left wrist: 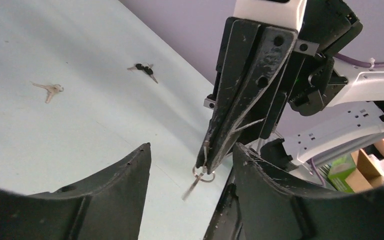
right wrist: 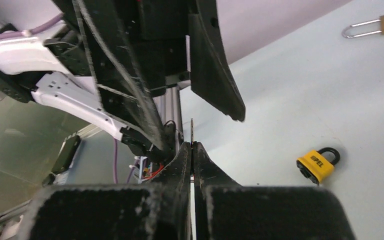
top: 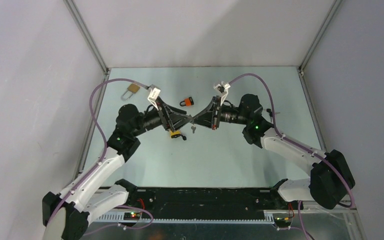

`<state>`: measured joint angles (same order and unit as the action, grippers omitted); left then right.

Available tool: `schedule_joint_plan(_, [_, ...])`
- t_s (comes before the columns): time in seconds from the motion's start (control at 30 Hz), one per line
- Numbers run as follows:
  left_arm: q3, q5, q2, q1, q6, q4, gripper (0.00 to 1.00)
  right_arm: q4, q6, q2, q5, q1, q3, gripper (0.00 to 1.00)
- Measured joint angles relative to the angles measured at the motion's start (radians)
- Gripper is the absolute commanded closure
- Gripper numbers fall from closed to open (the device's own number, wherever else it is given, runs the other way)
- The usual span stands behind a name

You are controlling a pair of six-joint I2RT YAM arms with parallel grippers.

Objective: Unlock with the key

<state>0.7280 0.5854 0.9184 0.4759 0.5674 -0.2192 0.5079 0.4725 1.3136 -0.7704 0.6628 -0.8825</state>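
Note:
My right gripper (top: pixel 196 121) is shut on a small silver key (left wrist: pixel 193 185) by its ring, and the key hangs down from the fingertips above the table. In the right wrist view the key's thin edge (right wrist: pixel 192 131) sticks out past the shut gripper (right wrist: pixel 192 145). My left gripper (left wrist: pixel 192 150) is open and empty, and its fingers flank the right gripper's tip and the key. In the top view it (top: pixel 182 121) meets the right gripper tip to tip. A yellow padlock (right wrist: pixel 317 162) lies on the table just below the left gripper (top: pixel 176 134).
An orange padlock (top: pixel 187 101) lies behind the grippers. A brass padlock (top: pixel 132 90) with a closed shackle lies at the far left, also in the right wrist view (right wrist: pixel 375 27). Two more keys, silver (left wrist: pixel 50 90) and dark-headed (left wrist: pixel 144 68), lie on the table.

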Motion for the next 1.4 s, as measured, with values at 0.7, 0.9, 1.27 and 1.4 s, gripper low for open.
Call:
schedule_joint_plan(0.7, [0.041,0.119,0.049,0.017,0.053,-0.130,0.62,0.130,0.100,0.000,-0.094,-0.017,0.000,1.00])
schedule_joint_plan(0.9, [0.041,0.126,0.063,0.025,0.065,-0.150,0.73,0.142,0.108,0.000,-0.100,-0.018,0.000,1.00])
schedule_joint_plan(1.27, [0.041,0.125,0.063,0.031,0.078,-0.163,1.00,0.155,0.116,0.000,-0.114,-0.019,0.000,0.97])
schedule_joint_plan(1.4, [0.040,0.113,0.057,0.034,0.078,-0.163,1.00,0.155,0.118,0.000,-0.114,-0.019,0.000,0.48])
